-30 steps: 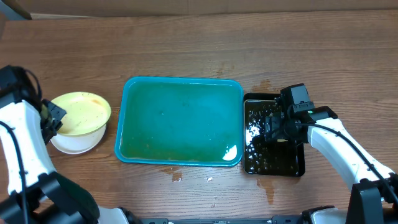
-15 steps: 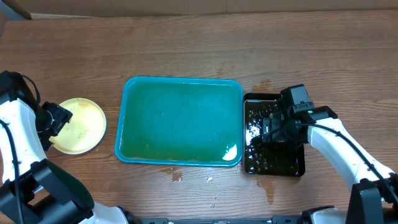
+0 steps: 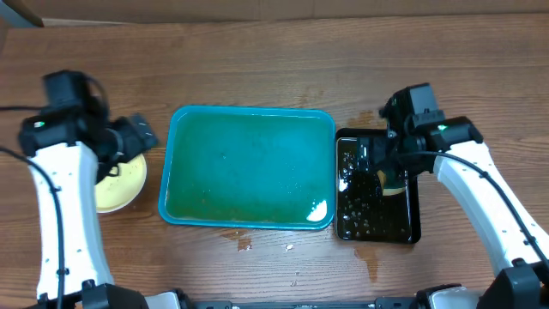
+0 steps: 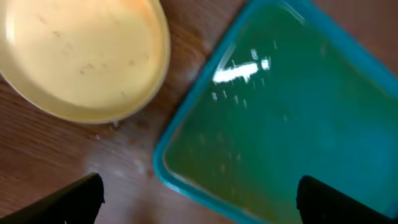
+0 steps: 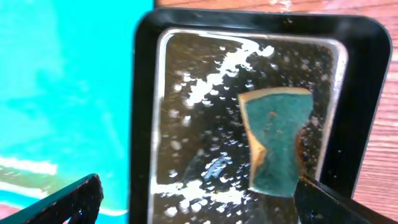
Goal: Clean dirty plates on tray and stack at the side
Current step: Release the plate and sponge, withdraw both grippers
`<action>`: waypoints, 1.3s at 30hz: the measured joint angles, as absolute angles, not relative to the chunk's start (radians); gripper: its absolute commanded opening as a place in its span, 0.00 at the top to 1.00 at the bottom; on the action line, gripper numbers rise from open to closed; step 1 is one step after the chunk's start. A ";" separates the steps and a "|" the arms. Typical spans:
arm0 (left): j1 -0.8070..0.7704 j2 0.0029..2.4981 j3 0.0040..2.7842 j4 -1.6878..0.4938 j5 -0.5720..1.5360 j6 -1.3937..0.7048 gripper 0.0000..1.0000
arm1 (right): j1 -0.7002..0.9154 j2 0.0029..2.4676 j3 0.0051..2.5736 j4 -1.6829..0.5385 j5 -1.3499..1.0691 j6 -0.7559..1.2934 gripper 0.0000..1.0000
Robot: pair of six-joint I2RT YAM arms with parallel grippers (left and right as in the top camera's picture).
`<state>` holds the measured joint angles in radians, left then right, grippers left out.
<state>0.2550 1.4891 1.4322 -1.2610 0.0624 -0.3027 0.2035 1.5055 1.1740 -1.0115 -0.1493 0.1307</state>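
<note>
The teal tray [image 3: 249, 167] lies mid-table with only a wet film in it, and no plates rest on it. A pale yellow-green plate [image 3: 118, 185] sits on a white dish just left of the tray, partly under my left arm; the dish beneath it is hidden. My left gripper [image 3: 135, 137] hovers open and empty between plate and tray. In the left wrist view the plate [image 4: 81, 56] is at upper left, the tray [image 4: 298, 106] at right, and the gripper [image 4: 199, 205] is wide open. My right gripper [image 5: 199, 205] hangs open over the black water tray [image 5: 143, 93].
The black tray [image 3: 412, 230] of foamy water stands against the teal tray's right side, with a green-and-tan sponge [image 5: 277, 140] lying loose in it near my right gripper [image 3: 379, 167]. Water spots and crumbs mark the wood by the front edge [image 3: 287, 249].
My left gripper opened and let go of the yellow-green plate, which now lies flat, then rose toward the tray. My right gripper finished opening and lifted off the sponge.
</note>
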 measured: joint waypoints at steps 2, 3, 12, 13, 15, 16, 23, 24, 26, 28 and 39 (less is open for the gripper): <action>0.221 1.490 1.433 -1.338 0.066 -0.283 0.00 | 0.204 1.505 1.198 -1.054 -0.165 0.131 0.00; 0.214 1.490 1.433 -1.376 0.069 -0.278 0.00 | 0.204 1.505 1.205 -1.079 -0.173 0.131 0.00; 0.210 1.425 1.398 -1.492 0.114 -0.186 0.00 | 0.205 1.462 1.193 -1.153 -0.170 0.205 0.00; 0.210 1.397 1.383 -1.483 0.119 -0.180 0.00 | 0.206 1.438 1.186 -1.153 -0.158 0.216 0.00; 0.210 1.299 1.331 -1.435 0.131 -0.167 0.00 | 0.212 1.358 1.162 -1.152 -0.120 0.247 0.00; 0.210 1.237 1.301 -1.406 0.144 -0.154 0.00 | 0.216 1.306 1.147 -1.146 -0.101 0.260 0.00; 0.210 0.846 1.122 -1.197 0.287 -0.063 0.00 | 0.293 0.922 1.010 -1.039 0.007 0.301 0.00; 0.210 0.792 1.100 -1.177 0.298 -0.055 0.00 | 0.298 0.876 0.996 -1.037 0.017 0.303 0.00; 0.210 0.703 1.071 -1.163 0.313 -0.048 0.00 | 0.302 0.805 0.980 -1.047 0.039 0.309 0.00; 0.210 0.630 1.058 -1.159 0.323 -0.044 0.00 | 0.302 0.756 0.975 -1.055 0.053 0.313 0.00; 0.210 0.566 1.048 -1.158 0.338 -0.041 0.00 | 0.302 0.723 0.974 -1.058 0.072 0.315 0.00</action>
<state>0.2096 0.5655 1.0485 -1.1584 0.3382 -0.0410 0.3016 0.7227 0.9737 -1.0580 0.0719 0.3145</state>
